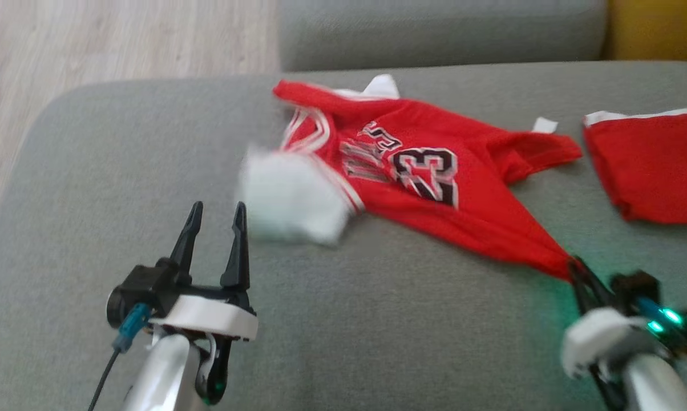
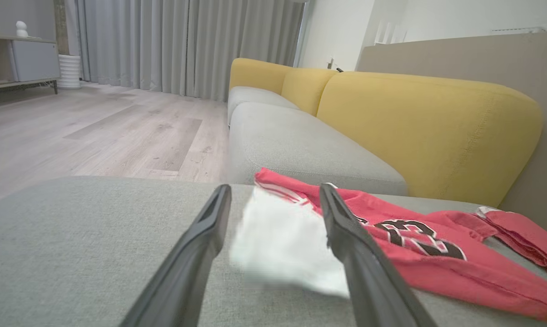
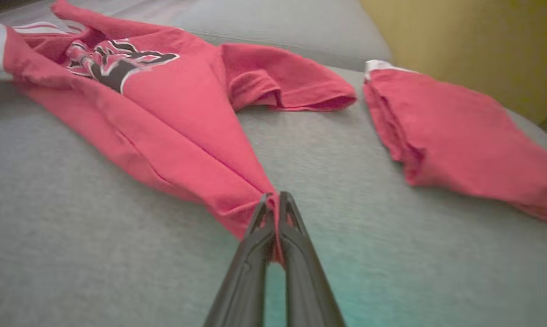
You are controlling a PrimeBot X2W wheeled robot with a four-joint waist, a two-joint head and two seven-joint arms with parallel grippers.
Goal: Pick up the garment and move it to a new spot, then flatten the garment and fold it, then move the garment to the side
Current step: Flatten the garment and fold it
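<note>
1. On the grey fabric sofa seat [image 1: 121, 171], locate the red jersey [image 1: 435, 188] with white trim and a black number print. It lies crumpled near the seat's middle.
2. Confirm that the right gripper [image 1: 577, 274] is pinched closed on the jersey's lower corner. The left gripper [image 1: 215, 214] stands fully spread and empty near the white end.
3. Expect light, limp cloth that drapes and bunches. Take hold at corners or hems.
</note>
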